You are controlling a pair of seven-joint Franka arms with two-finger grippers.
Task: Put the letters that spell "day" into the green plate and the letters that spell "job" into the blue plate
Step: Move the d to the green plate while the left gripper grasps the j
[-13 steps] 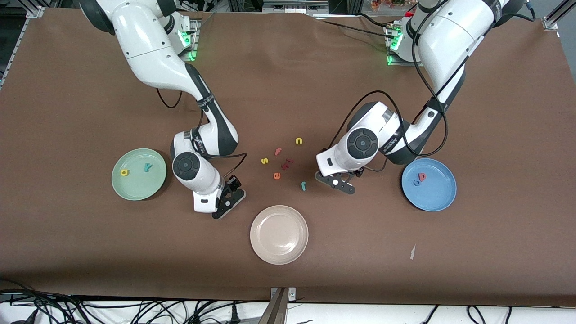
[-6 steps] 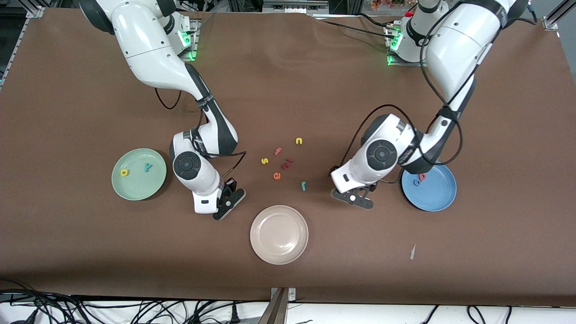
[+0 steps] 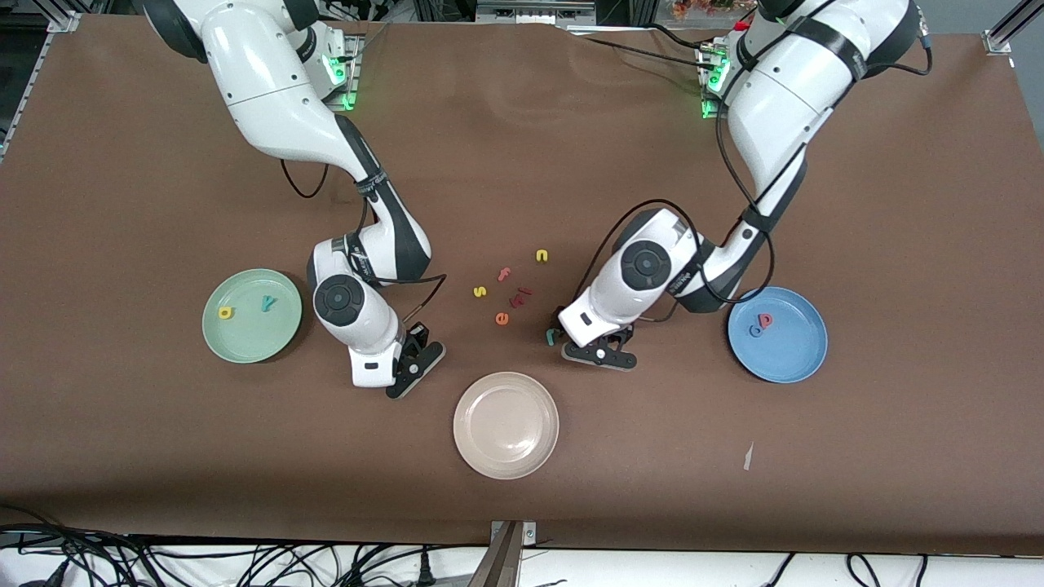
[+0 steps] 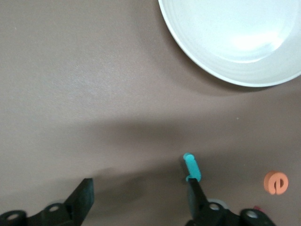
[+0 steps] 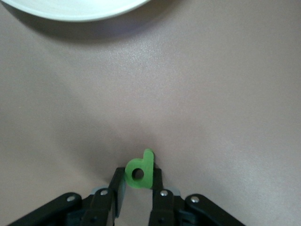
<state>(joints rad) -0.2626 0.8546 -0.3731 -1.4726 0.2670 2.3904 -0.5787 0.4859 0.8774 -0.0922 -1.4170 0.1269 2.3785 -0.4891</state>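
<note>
My right gripper (image 5: 138, 176) is shut on the green d (image 5: 139, 171), low over the table between the green plate (image 3: 251, 341) and the beige plate. A yellow a (image 3: 225, 311) and a teal y (image 3: 267, 303) lie in the green plate. My left gripper (image 4: 140, 200) is open, low over the table beside the teal j (image 4: 191, 167). The j lies at the tip of one finger (image 4: 196, 195), not in the gap. In the blue plate (image 3: 783, 359) lie the blue o (image 3: 757, 330) and the red b (image 3: 766, 320).
The beige plate (image 3: 506, 456) sits nearest the front camera. Between the arms lie loose letters: yellow s (image 3: 479, 291), red f (image 3: 504, 274), yellow n (image 3: 541, 256), orange e (image 3: 502, 319) and a dark red piece (image 3: 519, 295).
My right gripper's fingers have closed on the green d without moving away. My left gripper swung toward the blue plate, then came back to the teal j.
</note>
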